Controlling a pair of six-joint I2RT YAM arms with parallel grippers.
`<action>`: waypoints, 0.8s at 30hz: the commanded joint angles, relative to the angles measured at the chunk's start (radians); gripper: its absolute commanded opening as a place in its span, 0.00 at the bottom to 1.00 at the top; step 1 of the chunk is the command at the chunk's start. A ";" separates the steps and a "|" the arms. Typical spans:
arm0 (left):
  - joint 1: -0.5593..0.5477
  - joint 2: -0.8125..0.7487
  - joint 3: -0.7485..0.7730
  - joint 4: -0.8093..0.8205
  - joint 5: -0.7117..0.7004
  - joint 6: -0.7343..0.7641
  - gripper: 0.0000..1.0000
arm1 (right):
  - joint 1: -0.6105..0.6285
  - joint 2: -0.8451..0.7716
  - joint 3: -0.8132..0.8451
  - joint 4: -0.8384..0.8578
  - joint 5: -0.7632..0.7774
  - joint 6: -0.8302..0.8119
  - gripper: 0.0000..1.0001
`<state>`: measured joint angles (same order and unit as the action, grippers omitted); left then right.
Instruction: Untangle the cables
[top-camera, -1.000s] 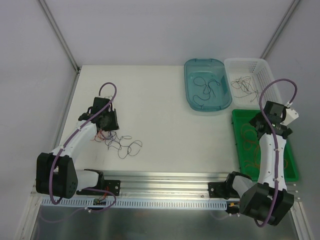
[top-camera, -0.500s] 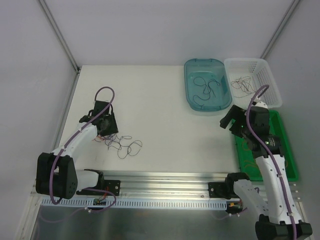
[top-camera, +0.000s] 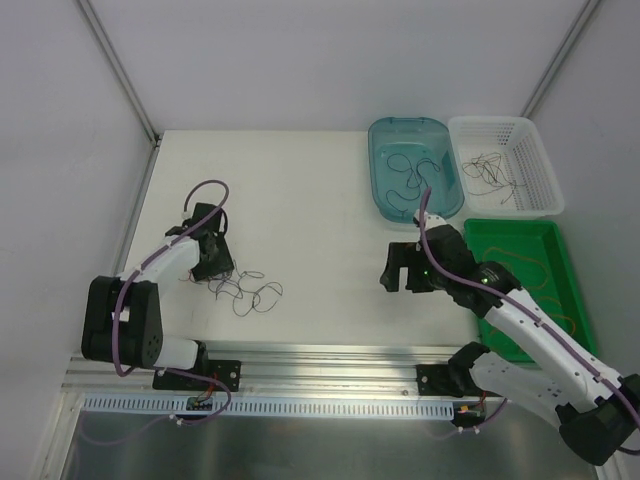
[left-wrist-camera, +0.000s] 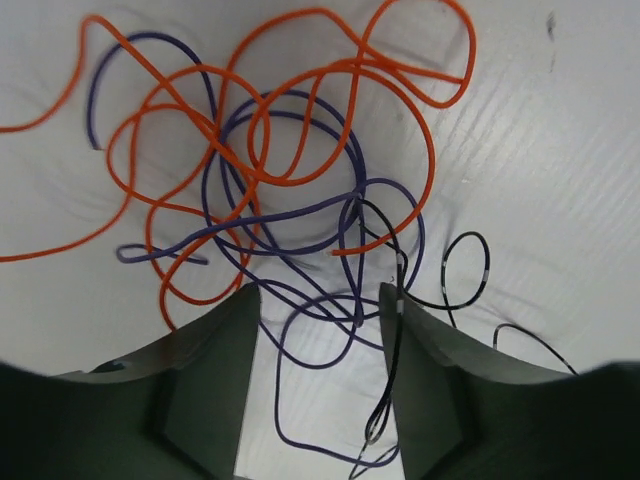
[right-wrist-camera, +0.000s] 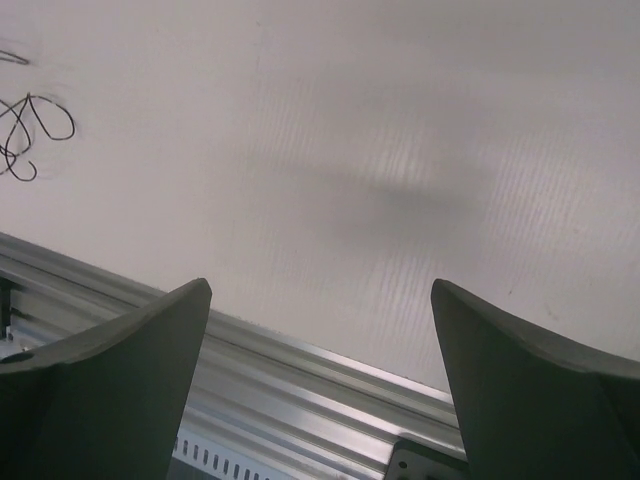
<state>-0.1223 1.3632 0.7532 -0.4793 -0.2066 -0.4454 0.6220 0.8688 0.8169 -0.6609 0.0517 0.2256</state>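
With the left gripper (left-wrist-camera: 320, 300) parted, holding nothing, low over the tangled cables (left-wrist-camera: 258, 172) on the table (top-camera: 300, 200), close on one strand only, lifting slowly toward the wide-open right gripper (right-wrist-camera: 320, 290).

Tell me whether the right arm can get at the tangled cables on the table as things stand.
Probably yes. The right pincer hangs open above the table, with only bare surface between it and the tangled cables. The left pincer crowds the pile's far end.
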 joint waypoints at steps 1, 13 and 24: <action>0.003 0.062 0.041 -0.021 0.079 -0.027 0.47 | 0.093 0.056 0.036 0.060 0.062 0.006 0.97; -0.367 0.008 0.126 0.031 0.255 -0.107 0.00 | 0.223 0.121 0.022 0.171 0.070 0.070 0.97; -0.459 -0.111 0.190 0.061 0.305 -0.239 0.00 | 0.289 0.203 -0.097 0.567 -0.202 0.061 0.99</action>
<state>-0.5755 1.2816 0.9081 -0.4305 0.0605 -0.6258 0.8764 1.0203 0.7273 -0.2890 -0.0391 0.2825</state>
